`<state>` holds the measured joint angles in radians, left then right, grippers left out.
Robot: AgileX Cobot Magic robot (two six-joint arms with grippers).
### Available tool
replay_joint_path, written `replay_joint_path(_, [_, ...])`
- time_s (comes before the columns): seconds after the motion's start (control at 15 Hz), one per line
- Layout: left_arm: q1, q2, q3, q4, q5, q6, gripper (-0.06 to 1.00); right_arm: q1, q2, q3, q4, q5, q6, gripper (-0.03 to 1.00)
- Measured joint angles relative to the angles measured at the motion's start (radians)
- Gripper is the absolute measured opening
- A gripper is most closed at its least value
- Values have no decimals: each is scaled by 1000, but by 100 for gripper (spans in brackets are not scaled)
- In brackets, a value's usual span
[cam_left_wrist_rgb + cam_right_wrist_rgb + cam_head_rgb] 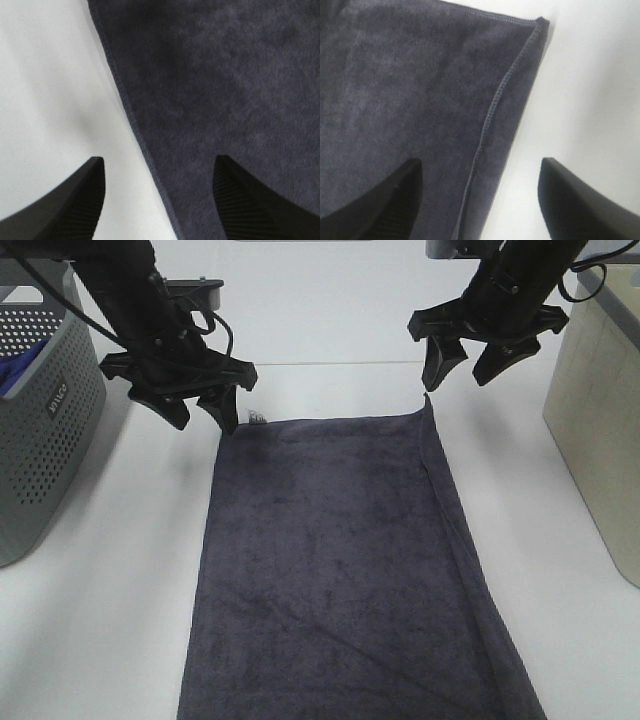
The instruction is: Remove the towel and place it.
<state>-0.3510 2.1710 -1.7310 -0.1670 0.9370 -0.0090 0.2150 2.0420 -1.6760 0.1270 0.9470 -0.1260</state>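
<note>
- Your towel [340, 570] lies spread flat on the table [100, 620].
- Your left gripper [205, 422] is spread, empty, straddling its back left edge.
- Your right gripper [458, 382] is wide, empty, above the back right corner.

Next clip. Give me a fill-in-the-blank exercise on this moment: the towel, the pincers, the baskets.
1. The towel lies spread ____ on the white table.
2. The left pincer and the right pincer both stand ____, holding nothing.
3. In the high view, the perforated grey basket stands on the towel's ____ side.
4. The cloth inside that basket is ____ in colour.
Missing words: flat; open; left; blue.
</note>
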Motion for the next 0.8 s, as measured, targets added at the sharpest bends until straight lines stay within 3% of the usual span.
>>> replay_joint_path(0.4, [108, 247, -240, -62, -1, -3, 59, 0, 242, -250, -25, 13, 5, 65])
replay_joint_path(0.8, [111, 350, -340, -93, -45, 28, 59, -70, 368, -335, 47, 3, 5, 65])
